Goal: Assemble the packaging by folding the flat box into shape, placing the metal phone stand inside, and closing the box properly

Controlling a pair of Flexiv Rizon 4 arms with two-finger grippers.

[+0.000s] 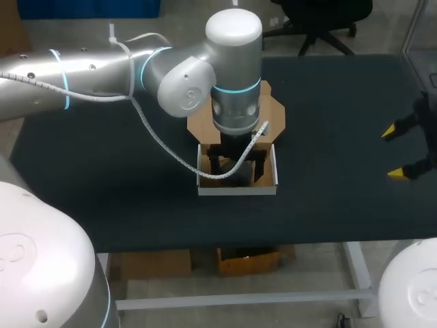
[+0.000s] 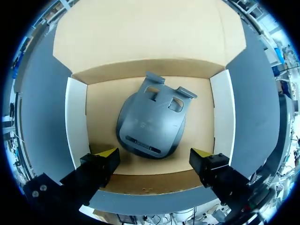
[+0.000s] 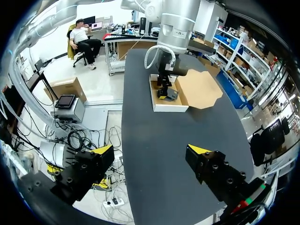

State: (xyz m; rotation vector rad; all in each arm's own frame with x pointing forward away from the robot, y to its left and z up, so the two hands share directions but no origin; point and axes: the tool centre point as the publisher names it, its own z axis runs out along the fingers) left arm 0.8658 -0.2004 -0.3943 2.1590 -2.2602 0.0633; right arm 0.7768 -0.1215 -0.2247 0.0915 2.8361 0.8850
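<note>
The cardboard box stands folded up at the table's middle, with white side walls and its brown lid flap lying open behind it. The grey metal phone stand lies flat on the box floor. My left gripper hangs open just above the box's near end, its yellow tips on either side of the stand's near edge and clear of it. In the head view the left wrist hides most of the box's inside. My right gripper is open over the table's right edge, far from the box.
The dark table mat stretches bare on both sides of the box. The open lid flap spreads toward the far side. My left arm crosses the table's left half at height.
</note>
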